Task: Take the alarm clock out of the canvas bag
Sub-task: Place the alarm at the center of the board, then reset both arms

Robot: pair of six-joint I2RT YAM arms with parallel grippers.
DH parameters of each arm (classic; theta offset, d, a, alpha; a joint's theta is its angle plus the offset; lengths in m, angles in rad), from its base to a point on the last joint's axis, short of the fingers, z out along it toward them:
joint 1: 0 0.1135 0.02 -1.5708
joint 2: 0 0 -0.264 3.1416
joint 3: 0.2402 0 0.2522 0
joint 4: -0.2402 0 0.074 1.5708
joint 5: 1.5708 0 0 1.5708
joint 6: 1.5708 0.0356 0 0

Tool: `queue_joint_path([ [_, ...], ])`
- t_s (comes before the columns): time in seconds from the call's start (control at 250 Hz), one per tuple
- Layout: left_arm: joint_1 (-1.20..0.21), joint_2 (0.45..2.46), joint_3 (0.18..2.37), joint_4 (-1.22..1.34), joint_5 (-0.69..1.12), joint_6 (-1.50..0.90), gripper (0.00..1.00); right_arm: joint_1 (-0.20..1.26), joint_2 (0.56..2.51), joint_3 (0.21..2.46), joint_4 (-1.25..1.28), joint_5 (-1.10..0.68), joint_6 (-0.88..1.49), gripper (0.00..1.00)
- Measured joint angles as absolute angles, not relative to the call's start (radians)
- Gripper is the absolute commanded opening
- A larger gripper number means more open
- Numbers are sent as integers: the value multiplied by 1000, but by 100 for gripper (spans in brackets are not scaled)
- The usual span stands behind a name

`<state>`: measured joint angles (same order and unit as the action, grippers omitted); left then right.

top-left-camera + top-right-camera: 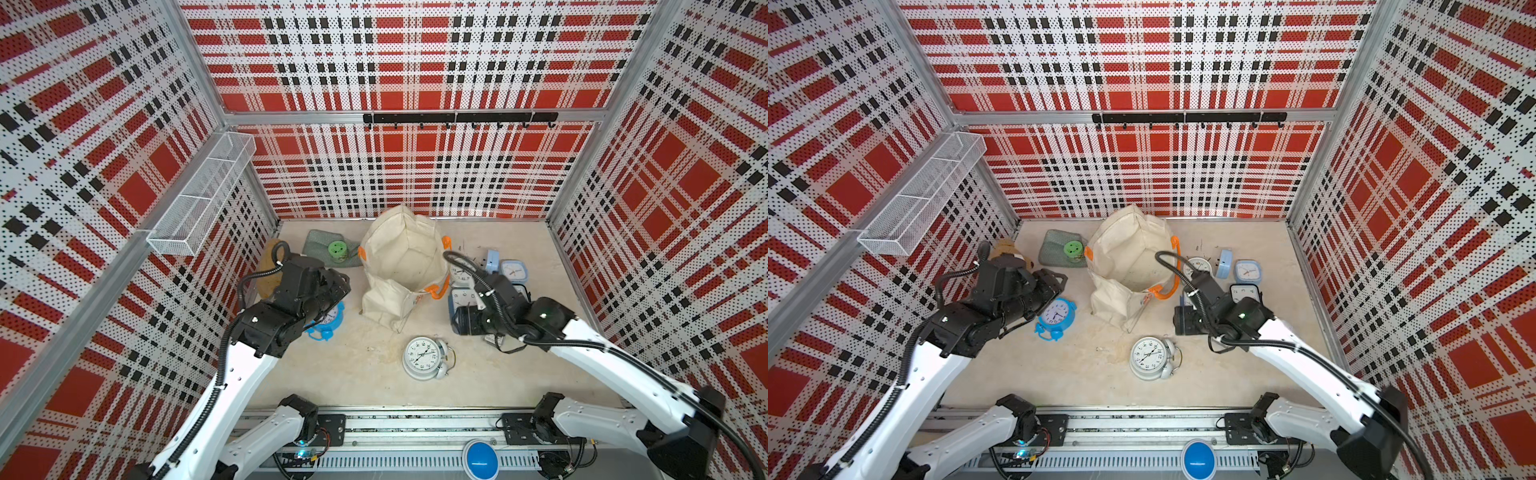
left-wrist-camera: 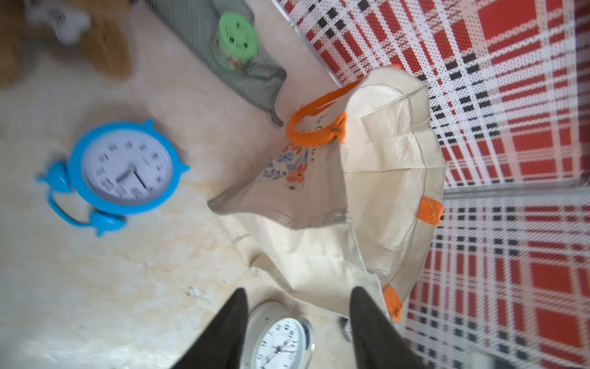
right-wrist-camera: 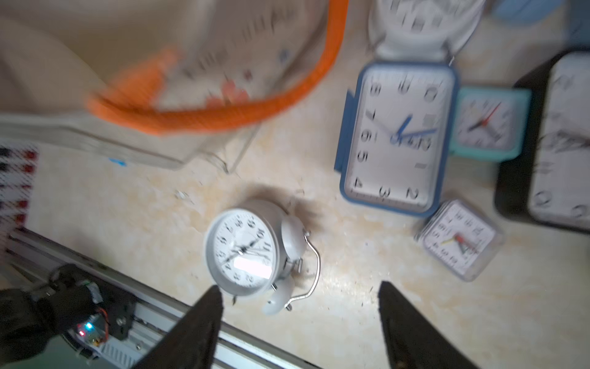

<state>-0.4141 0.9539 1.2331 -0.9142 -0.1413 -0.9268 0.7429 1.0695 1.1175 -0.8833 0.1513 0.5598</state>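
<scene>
White round twin-bell alarm clock (image 1: pixel 424 358) lying on its back on the beige table (image 1: pixel 332 382), dial upward, outside and in front of the cream-white canvas bag with orange strap handles (image 1: pixel 401 257), apart from it. The clock's feet-to-handle axis runs across the table; bells and wire handle point toward the robot's right, the 12 on that side. The bag stands slumped near the back wall, mouth open upward. Left pincer (image 2: pixel 298 290): fingers spread, empty, above a bright blue twin-bell clock (image 1: pixel 328 322). Right pincer (image 3: pixel 298 285): fingers spread wide, empty, near the white clock and a blue-framed rectangular clock (image 3: pixel 397 137)
</scene>
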Motion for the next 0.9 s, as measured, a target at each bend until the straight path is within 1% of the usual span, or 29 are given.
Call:
queue_joint_path([
  [0.068, -397, 963, 1275, -914, -194, -815, 78, 717, 1016, 1173, -857, 259, 508, 100],
  [0.148, -348, 960, 1269, -903, -256, -715, 86, 656, 965, 1179, -810, 387, 441, 100],
  [0.216, -266, 955, 1228, -869, -283, -654, 87, 559, 929, 1137, -752, 466, 387, 100],
  [0.272, -186, 946, 1172, -825, -292, -618, 89, 467, 904, 1074, -690, 490, 356, 100],
  [0.288, -157, 943, 1151, -808, -292, -606, 91, 432, 897, 1050, -670, 500, 347, 100],
  [0.32, -111, 934, 1103, -768, -293, -580, 100, 370, 882, 1002, -630, 509, 335, 100],
  [0.432, -28, 891, 915, -615, -302, -489, 99, 184, 862, 794, -453, 522, 307, 100],
  [0.508, -14, 854, 771, -490, -286, -408, 99, 117, 854, 638, -316, 537, 279, 100],
  [0.604, -12, 806, 596, -315, -270, -308, 99, 104, 865, 450, -96, 529, 207, 100],
  [0.66, -12, 794, 512, -221, -264, -261, 99, 104, 909, 373, 28, 511, 165, 100],
  [0.768, -11, 818, 395, -43, -239, -196, 99, 104, 1052, 320, 228, 460, 105, 100],
  [0.896, -12, 926, 319, 187, -199, -154, 99, 104, 1211, 303, 468, 406, 65, 100],
])
